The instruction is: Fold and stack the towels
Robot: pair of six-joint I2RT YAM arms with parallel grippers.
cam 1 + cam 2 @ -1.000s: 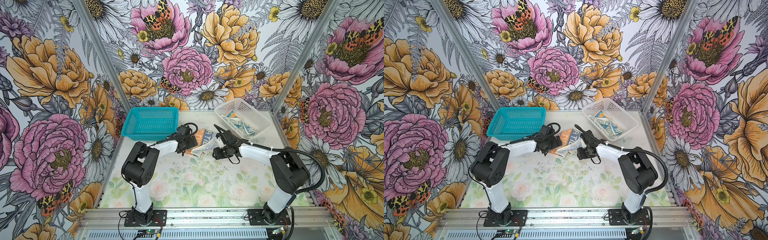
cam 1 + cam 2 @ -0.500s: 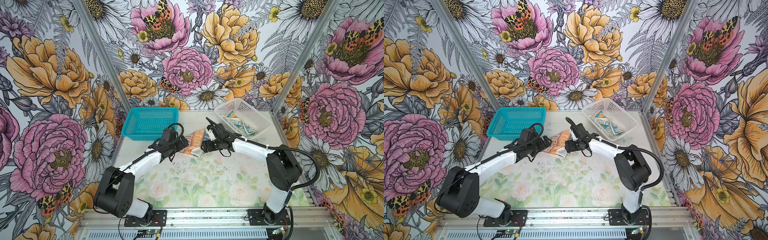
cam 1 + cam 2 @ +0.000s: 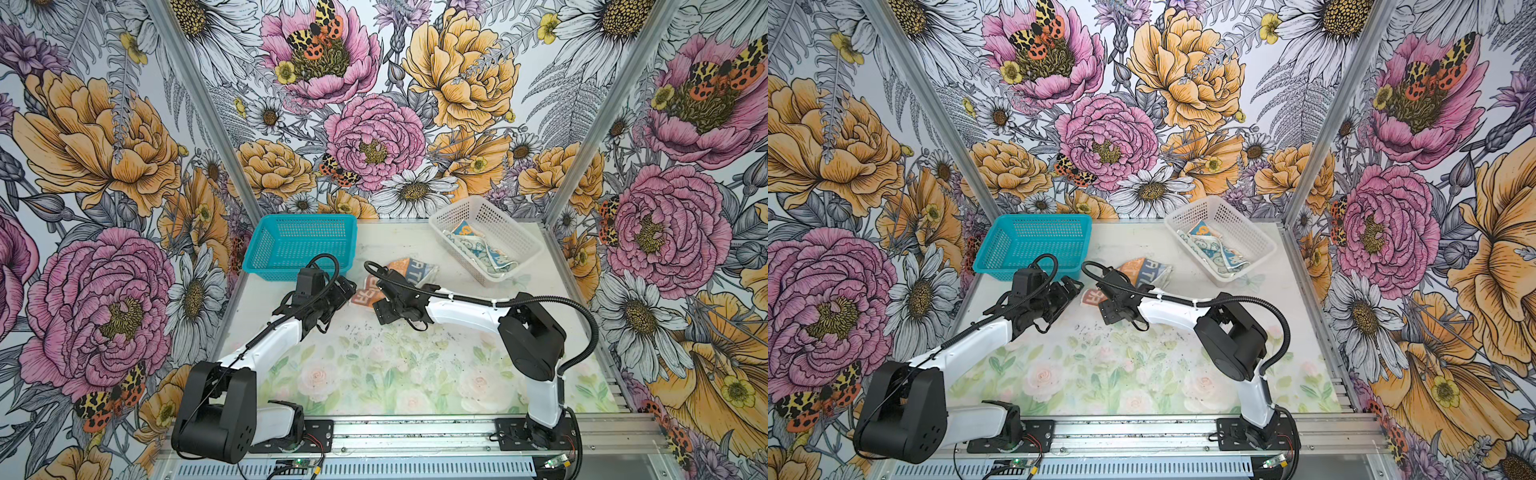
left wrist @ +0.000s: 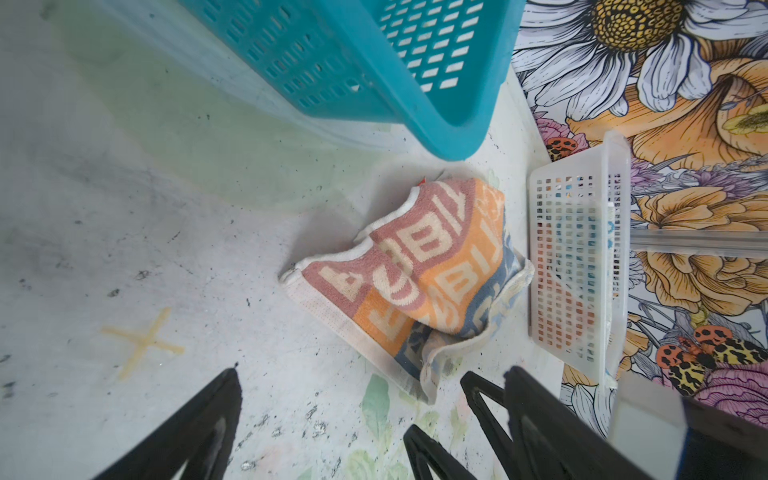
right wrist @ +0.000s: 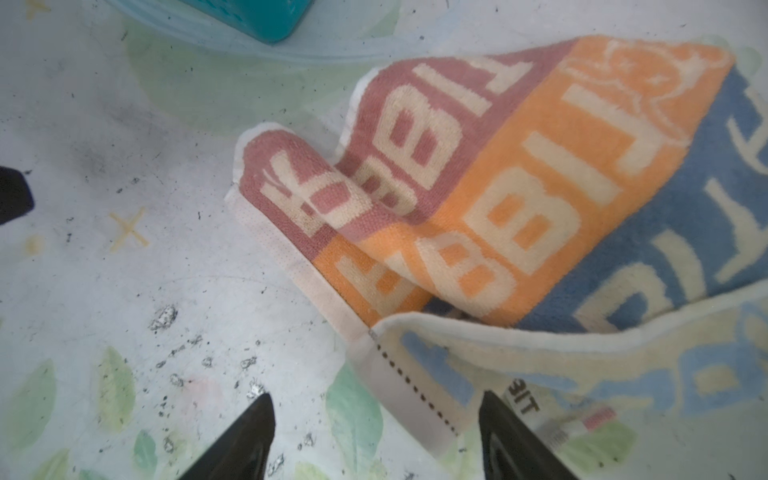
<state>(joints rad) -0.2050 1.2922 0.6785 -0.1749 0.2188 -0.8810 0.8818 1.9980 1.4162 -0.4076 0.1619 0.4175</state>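
Note:
The lettered towel (image 3: 409,272) (image 3: 1144,270), in pink, orange, blue and cream, lies crumpled on the table in front of the teal basket. My left gripper (image 3: 345,287) (image 4: 372,374) stands open just left of it, holding nothing. The right gripper (image 3: 380,301) (image 5: 376,395) is open at the towel's near corner, and the cream hem (image 5: 399,386) lies between its fingers. The right wrist view shows the towel (image 5: 498,187) folded loosely over itself. More printed towels (image 3: 478,247) (image 3: 1212,245) lie bunched in the white basket.
A teal basket (image 3: 303,243) (image 4: 374,62) stands at the back left, close to my left gripper. A white basket (image 3: 457,208) (image 4: 573,270) sits at the back right. Flowered walls close in three sides, and a metal rail (image 3: 415,432) runs along the front.
Both grippers have shifted left, and the lettered towel has moved a little left with them. The left arm has stretched out low. The right gripper's jaws opened wider, then narrowed a little.

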